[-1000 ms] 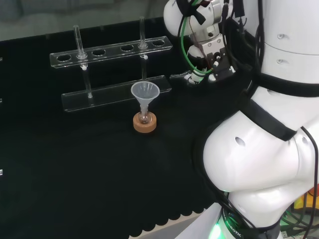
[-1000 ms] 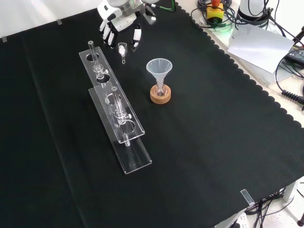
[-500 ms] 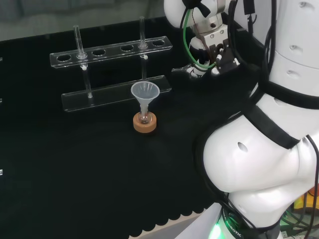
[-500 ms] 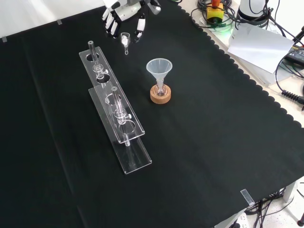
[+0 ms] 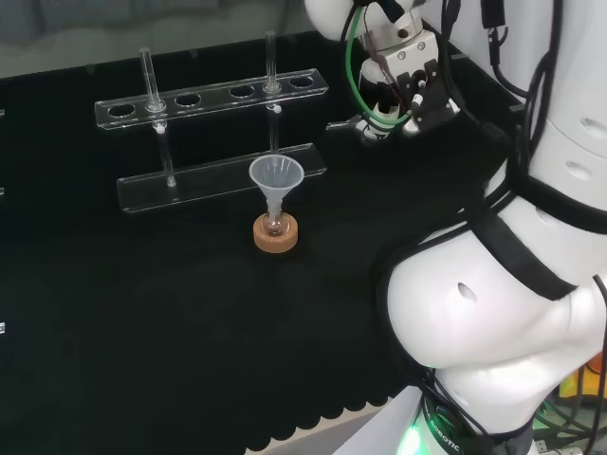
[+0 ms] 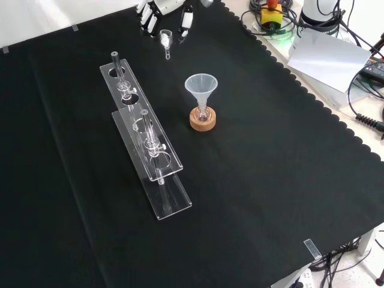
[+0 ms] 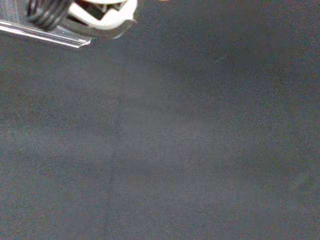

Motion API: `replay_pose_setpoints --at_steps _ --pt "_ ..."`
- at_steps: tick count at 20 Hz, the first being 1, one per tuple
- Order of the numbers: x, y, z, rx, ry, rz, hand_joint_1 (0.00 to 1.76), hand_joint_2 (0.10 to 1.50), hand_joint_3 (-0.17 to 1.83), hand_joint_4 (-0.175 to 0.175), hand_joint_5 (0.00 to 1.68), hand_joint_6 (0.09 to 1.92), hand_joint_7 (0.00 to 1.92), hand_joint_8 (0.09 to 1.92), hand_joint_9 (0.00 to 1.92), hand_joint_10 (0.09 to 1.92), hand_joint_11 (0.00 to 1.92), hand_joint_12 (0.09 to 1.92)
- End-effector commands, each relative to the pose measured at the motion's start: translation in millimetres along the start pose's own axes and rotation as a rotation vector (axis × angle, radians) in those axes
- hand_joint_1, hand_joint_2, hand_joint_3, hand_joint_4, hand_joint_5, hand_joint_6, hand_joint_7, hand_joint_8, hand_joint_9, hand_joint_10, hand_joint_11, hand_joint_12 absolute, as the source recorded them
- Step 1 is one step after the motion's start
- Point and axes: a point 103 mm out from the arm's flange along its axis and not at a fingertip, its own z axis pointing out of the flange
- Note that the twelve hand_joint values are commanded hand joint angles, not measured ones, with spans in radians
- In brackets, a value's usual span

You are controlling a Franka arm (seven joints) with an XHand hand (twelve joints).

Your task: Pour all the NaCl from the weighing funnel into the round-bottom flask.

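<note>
Black cloth covers the worktop (image 6: pixel 288 156). Above its far edge the hand (image 6: pixel 157 8) pinches a small clear weighing funnel (image 6: pixel 166 40), apparently glass; the round-bottom flask (image 6: pixel 202 114) sits on a cork ring (image 6: pixel 203 122).

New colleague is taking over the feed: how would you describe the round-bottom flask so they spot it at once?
Find the long clear test-tube rack on the black cloth. Just right of it in the front view sits a cork ring, and the small round-bottom flask stands in that ring. It alone carries a wide clear funnel in its neck.
</note>
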Motion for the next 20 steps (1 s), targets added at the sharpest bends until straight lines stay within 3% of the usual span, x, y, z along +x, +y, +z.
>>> replay_pose_setpoints --at_steps 1,10,20 --pt "24 -24 -10 0.016 -0.036 -0.013 1.08 0.71 0.71 0.175 1.11 0.98 0.62 0.63 0.84 0.49 0.59 1.23" --pt "53 -44 -24 0.025 -0.075 -0.031 1.08 0.7 0.71 0.175 1.11 0.98 0.62 0.63 0.85 0.49 0.59 1.23" --pt "74 -54 -25 0.097 -0.131 -0.038 1.08 0.7 0.71 0.175 1.11 0.98 0.62 0.63 0.85 0.49 0.59 1.24"
